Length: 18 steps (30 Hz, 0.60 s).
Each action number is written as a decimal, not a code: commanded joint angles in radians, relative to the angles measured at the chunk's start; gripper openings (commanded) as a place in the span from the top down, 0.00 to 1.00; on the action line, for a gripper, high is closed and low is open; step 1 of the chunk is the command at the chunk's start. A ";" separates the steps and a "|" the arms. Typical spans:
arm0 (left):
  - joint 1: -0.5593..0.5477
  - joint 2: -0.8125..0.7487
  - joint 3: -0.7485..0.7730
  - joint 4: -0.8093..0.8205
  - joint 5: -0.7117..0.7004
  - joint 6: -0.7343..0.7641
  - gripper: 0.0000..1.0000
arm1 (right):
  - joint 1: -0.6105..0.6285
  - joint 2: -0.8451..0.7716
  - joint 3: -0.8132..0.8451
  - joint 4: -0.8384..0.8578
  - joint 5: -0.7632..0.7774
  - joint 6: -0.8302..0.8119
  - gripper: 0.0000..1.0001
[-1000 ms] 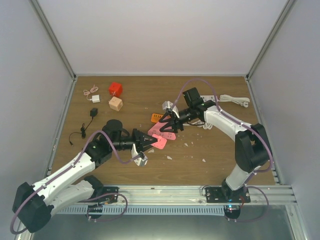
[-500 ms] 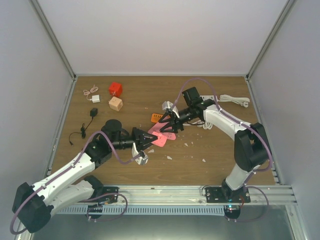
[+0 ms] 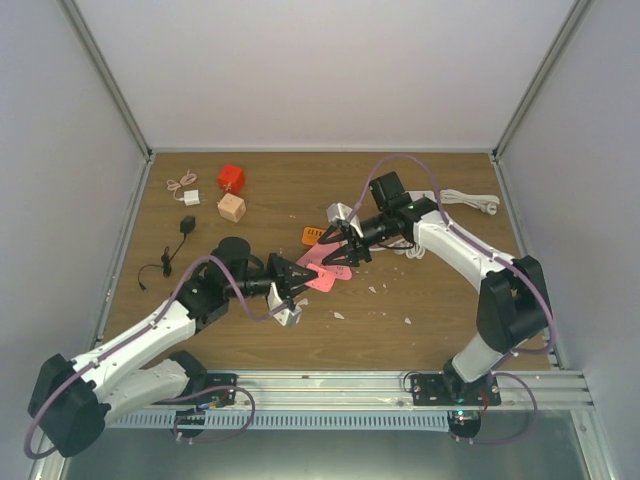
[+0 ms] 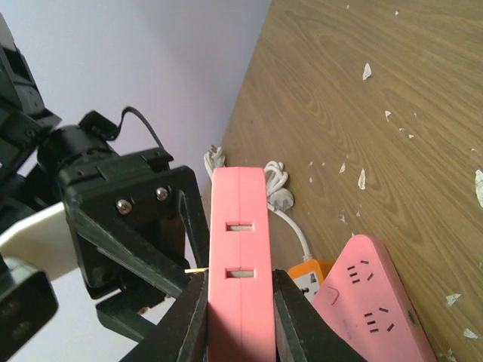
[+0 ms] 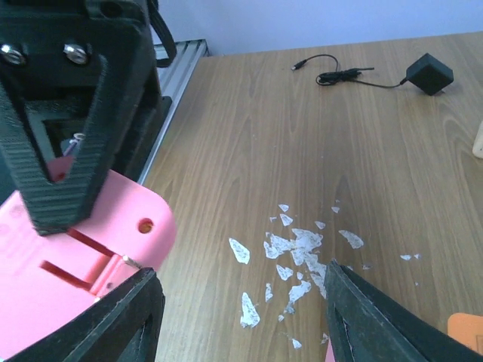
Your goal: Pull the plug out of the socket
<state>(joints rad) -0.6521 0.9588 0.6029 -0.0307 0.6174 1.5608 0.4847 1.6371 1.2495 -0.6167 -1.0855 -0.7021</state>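
My left gripper [image 3: 297,272] is shut on a pink socket block [image 3: 318,279] and holds it on edge above the table. In the left wrist view the block [image 4: 240,226] sits squeezed between both fingers [image 4: 185,317], and a thin brass prong shows at its left side. The plug's body is hidden. My right gripper [image 3: 335,250] is open and faces the block's far end. In the right wrist view the block [image 5: 75,249] lies by its left finger [image 5: 113,317], with a metal pin showing on its underside.
A second pink power strip [image 4: 373,302], an orange socket [image 3: 313,235] and a white plug with cord [image 4: 275,188] lie under the grippers. A red cube [image 3: 231,178], tan cube [image 3: 231,208], white adapter [image 3: 188,196], black adapter [image 3: 186,224] and white strip [image 3: 470,202] lie further off.
My left gripper has shifted slightly back with the pink block. The right arm's elbow has swung a little to the right; its gripper stays open near the block.
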 commanded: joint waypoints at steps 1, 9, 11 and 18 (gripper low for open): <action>-0.004 0.021 0.035 0.065 -0.037 -0.040 0.83 | 0.011 -0.042 -0.004 -0.021 -0.021 -0.035 0.41; -0.004 0.071 0.084 0.079 -0.066 -0.138 0.83 | 0.012 -0.052 -0.011 -0.026 -0.012 -0.043 0.41; -0.004 0.077 0.094 0.083 -0.071 -0.158 0.83 | 0.013 -0.055 -0.013 -0.025 -0.009 -0.042 0.41; -0.002 0.090 0.104 0.114 -0.094 -0.211 0.84 | 0.013 -0.060 -0.016 -0.026 -0.006 -0.045 0.41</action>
<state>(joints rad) -0.6529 1.0401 0.6567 -0.0193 0.5579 1.4044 0.4843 1.6024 1.2469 -0.6273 -1.0752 -0.7288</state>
